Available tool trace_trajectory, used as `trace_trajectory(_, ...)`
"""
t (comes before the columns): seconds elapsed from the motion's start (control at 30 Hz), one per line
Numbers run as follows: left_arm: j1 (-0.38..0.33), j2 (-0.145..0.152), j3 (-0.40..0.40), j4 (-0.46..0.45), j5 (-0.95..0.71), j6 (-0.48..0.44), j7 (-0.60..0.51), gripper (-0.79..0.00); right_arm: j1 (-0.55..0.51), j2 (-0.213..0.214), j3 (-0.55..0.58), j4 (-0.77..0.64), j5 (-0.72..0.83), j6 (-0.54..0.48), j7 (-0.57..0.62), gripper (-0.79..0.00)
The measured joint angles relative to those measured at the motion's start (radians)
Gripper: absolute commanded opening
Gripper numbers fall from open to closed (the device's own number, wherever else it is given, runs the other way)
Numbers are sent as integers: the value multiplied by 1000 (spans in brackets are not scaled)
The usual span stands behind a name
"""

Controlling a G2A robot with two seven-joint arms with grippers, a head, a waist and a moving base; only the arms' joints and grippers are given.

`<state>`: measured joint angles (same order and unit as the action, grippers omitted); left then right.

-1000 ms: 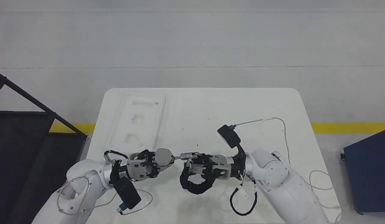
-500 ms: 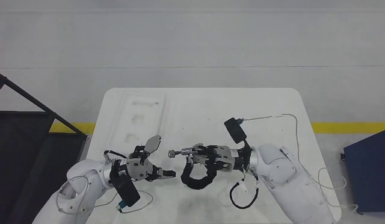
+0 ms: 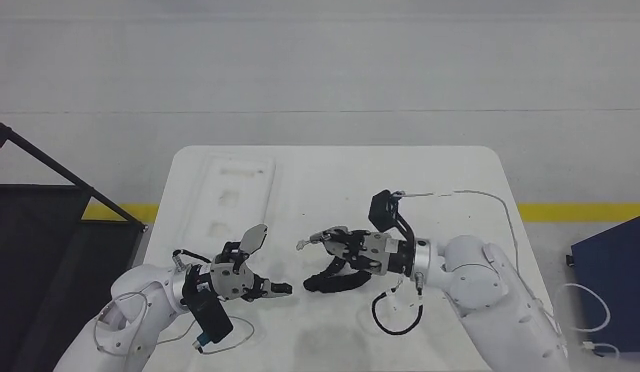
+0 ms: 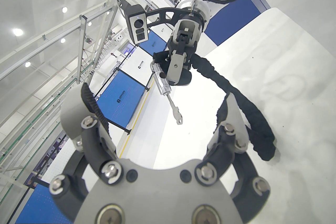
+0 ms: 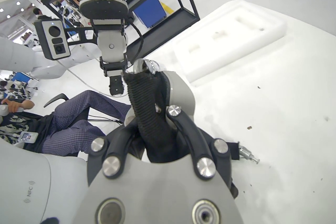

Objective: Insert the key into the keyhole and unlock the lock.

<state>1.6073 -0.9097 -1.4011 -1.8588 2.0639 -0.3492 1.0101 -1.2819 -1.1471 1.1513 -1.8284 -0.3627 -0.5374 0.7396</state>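
Your right gripper (image 3: pixel 338 250) has its fingers clamped on the lock (image 4: pixel 160 78), gripping where the silver cylinder meets the black cable (image 4: pixel 236 96). It holds the lock above the table (image 3: pixel 440 182) on the robot's side, with the keyhole end turned toward the other arm. That is why the key (image 4: pixel 175 110), seated in the cylinder, juts straight at your left gripper (image 3: pixel 273 260). The left gripper hangs just short of the key with its fingers wide apart and touching nothing. One finger sits on either side of the line the key lies along, so it looks well placed to close on the key's head for a turn. In the right wrist view a silver pin (image 5: pixel 246 152) at the cable's end lies apart from the cylinder, so I judge the lock is probably open already, though the socket itself is hidden. The firm grip on the body makes sense too, since the cable droops loose below it.
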Motion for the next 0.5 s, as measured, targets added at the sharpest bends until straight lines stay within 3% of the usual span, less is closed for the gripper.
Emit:
trace_trajectory(0.17,0,0,0,0,0,0,0,0,24,-6,13,81,22,117,-91,-785)
trace_trajectory(0.37,0,0,0,0,0,0,0,0,123,-20,-12,195,61,159,-119,-785)
trace_trajectory(0.5,0,0,0,0,0,0,0,0,203,-37,-55,291,167,159,-109,-785)
